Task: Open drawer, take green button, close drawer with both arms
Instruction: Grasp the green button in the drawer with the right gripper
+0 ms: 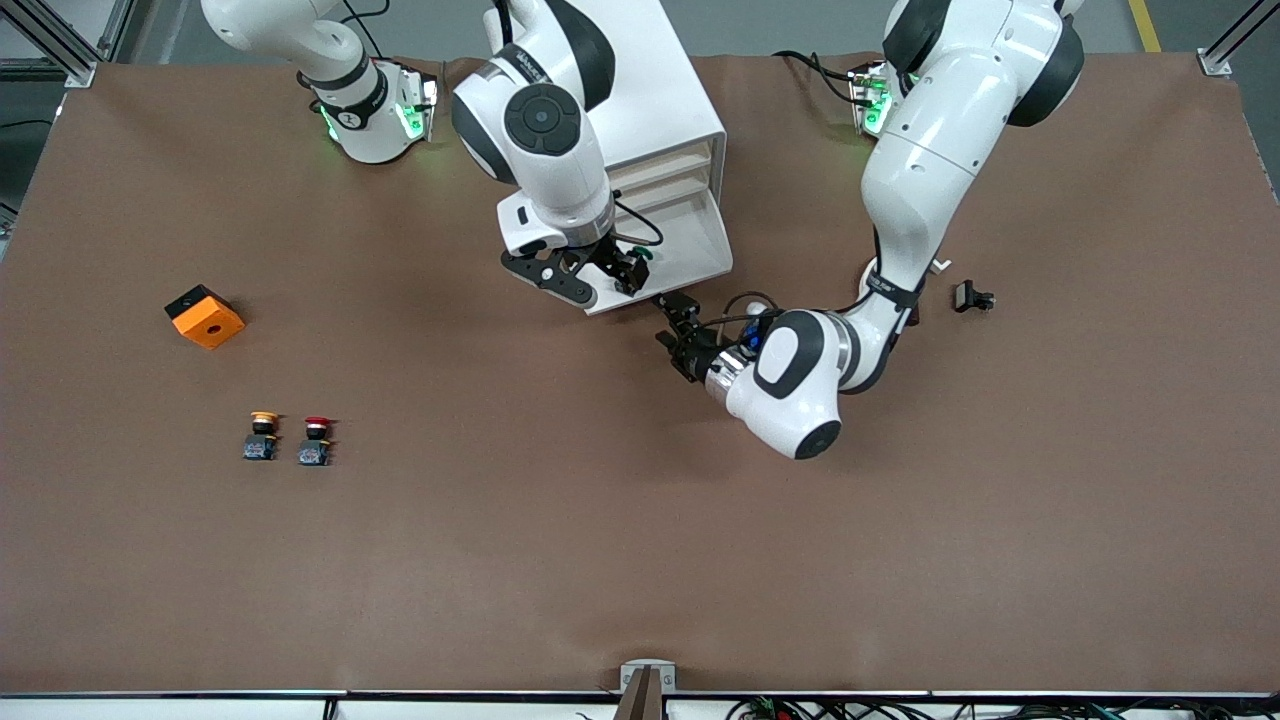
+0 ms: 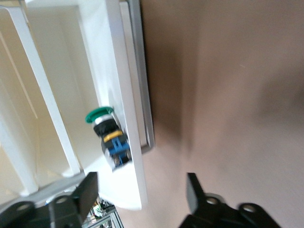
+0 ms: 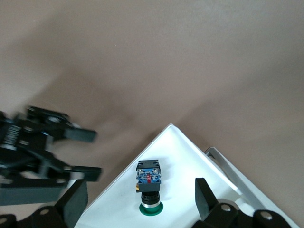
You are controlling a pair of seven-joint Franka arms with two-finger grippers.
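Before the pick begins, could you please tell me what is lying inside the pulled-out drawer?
Inside the drawer lies the button, on its side near a front corner. The right gripper hangs open over it. Part of the drawer's floor is out of frame in both wrist views.

Two white jointed arms (image 1: 905, 190) with rounded glossy shells, black joint bands, round dark caps. Small black two-finger grippers (screws on the finger mounts). Black cables looped at wrists; green lights glowing at bases.
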